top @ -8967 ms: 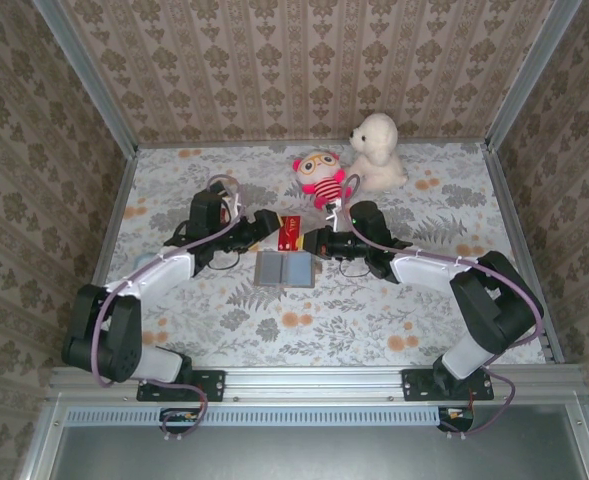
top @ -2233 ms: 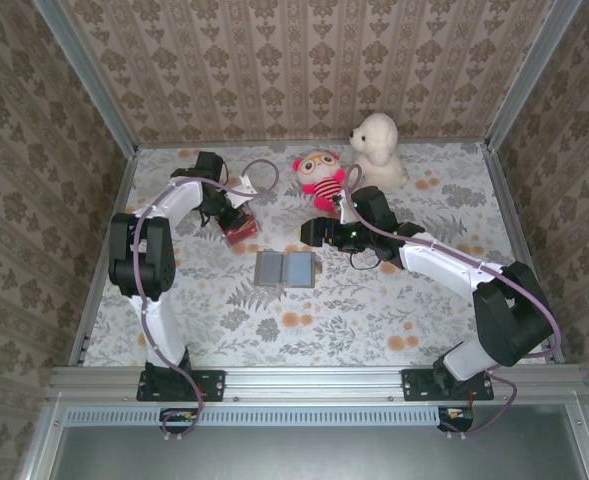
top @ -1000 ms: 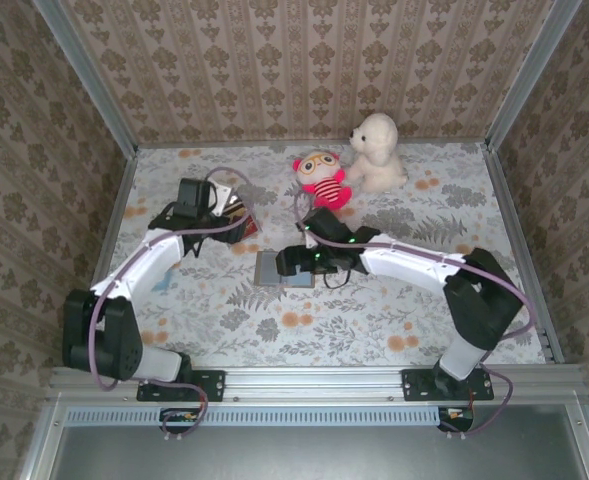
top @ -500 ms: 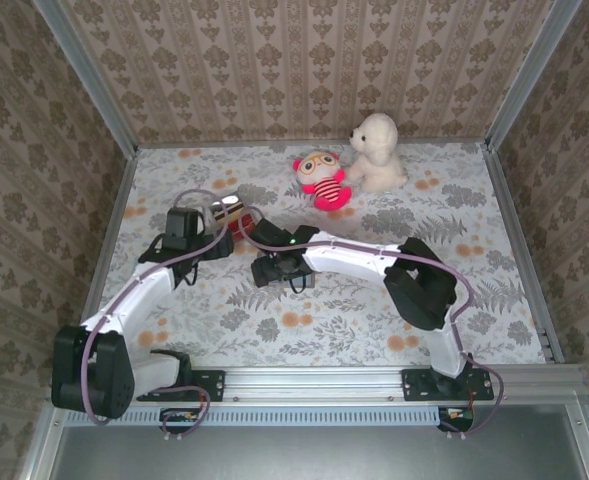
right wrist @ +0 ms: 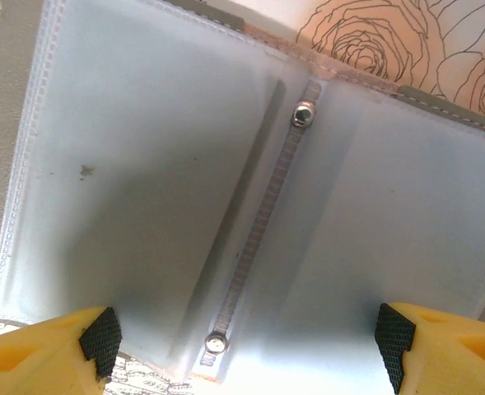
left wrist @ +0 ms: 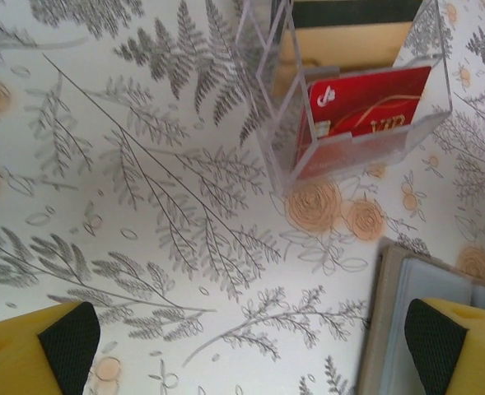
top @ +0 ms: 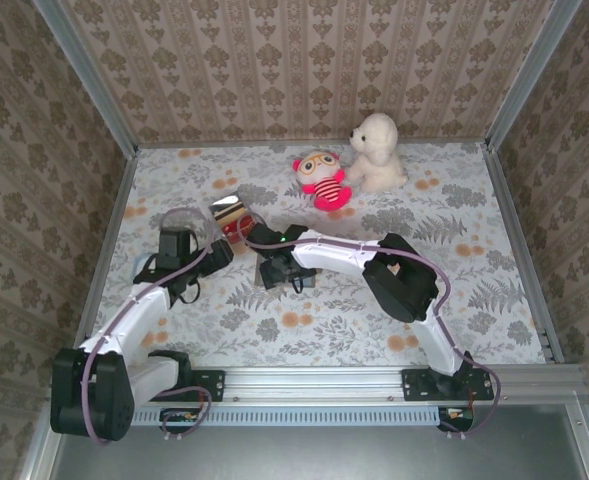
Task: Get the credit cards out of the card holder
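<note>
- Your right end effector hung directly over the open card holder, its jaws well apart and holding nothing.
- The holder's centre crease ran away from that end effector, a little tilted, between its two fingers.
- Your left end effector was also spread and empty, over the bare tabletop. The holder lay just beside one of its fingers, so the right arm was the nearer one.
- The left wrist view showed the credit cards standing in a clear stand, apart from the holder.
- The right wrist view showed sleeves that seemed empty, though the plastic was cloudy.
</note>
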Robot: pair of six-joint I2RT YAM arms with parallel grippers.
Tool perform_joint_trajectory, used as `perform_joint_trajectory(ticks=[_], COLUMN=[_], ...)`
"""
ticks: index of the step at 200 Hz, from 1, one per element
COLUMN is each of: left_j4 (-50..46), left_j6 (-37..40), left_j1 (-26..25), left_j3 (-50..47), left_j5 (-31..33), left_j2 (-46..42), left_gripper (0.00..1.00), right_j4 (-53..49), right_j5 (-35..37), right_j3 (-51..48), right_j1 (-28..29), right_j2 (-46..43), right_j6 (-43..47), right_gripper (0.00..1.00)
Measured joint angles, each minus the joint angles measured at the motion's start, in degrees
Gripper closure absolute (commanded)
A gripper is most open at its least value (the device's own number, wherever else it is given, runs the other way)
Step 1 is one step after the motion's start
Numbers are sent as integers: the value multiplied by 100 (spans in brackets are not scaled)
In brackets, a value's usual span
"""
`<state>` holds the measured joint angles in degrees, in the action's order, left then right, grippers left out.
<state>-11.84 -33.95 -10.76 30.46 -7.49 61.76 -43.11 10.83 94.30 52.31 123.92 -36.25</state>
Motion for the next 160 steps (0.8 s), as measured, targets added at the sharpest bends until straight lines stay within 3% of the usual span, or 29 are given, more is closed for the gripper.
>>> perform_joint_trajectory(ticks=[54, 115, 160], left_j4=[420, 1150, 1847], left_j6=[-258, -916, -1239], left_j1=[-2, -61, -393], left_j3=[-247, -424, -461], left_j5=[-809, -1550, -1978], left_j2=[33, 557, 1045], left_gripper=[5, 34, 43], right_j4=[249, 621, 723], right_j5=[-179, -402, -466], right_j3=[-238, -612, -719], right_j1=[-116, -262, -299], right_j2=[-90, -299, -361], right_j6=[-35, -109, -149], right_gripper=[24, 27, 30])
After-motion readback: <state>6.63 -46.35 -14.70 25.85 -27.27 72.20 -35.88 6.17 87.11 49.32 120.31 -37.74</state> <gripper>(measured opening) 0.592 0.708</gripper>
